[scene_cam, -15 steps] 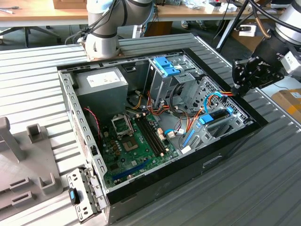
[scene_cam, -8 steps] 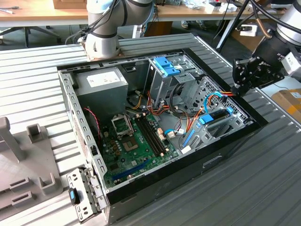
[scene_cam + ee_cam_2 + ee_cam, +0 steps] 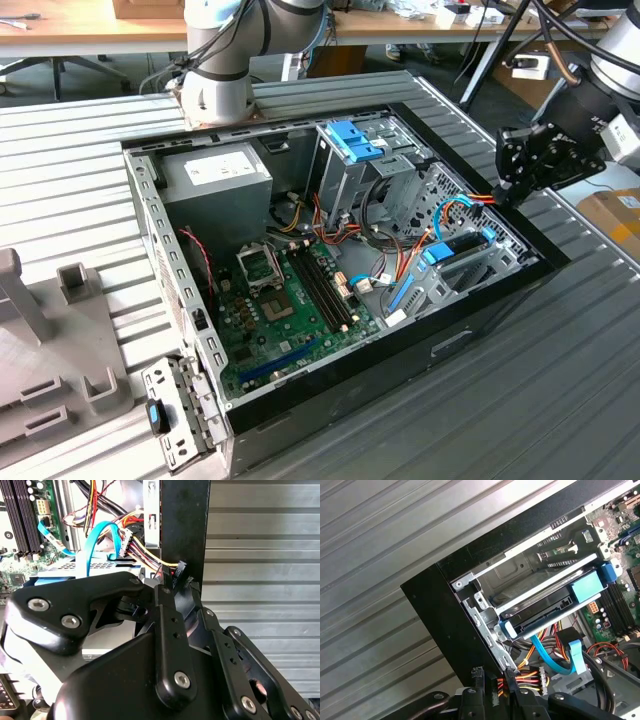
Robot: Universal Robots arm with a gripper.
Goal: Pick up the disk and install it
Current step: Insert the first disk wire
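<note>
The disk (image 3: 462, 243), black with bright blue tabs at its ends, lies inside a drive bay at the corner of the open computer case (image 3: 300, 395) on the exterior view's right. In the first wrist view the disk (image 3: 545, 611) sits between the bay's metal rails, with a blue cable running from beneath it. My gripper (image 3: 505, 188) hovers just outside that corner, above the case's black wall. Its fingertips (image 3: 477, 671) stand slightly apart with a small black connector between them, at the end of a bundle of orange and yellow wires (image 3: 527, 676). In the second wrist view the gripper (image 3: 177, 582) points at the same wall edge.
A tall grey cage with a blue latch (image 3: 355, 140) stands mid-case. The motherboard (image 3: 290, 300) fills the case floor and a power supply (image 3: 215, 175) sits at the back. A grey plastic holder (image 3: 180, 415) lies by the case. Ribbed metal table (image 3: 560, 380) surrounds it.
</note>
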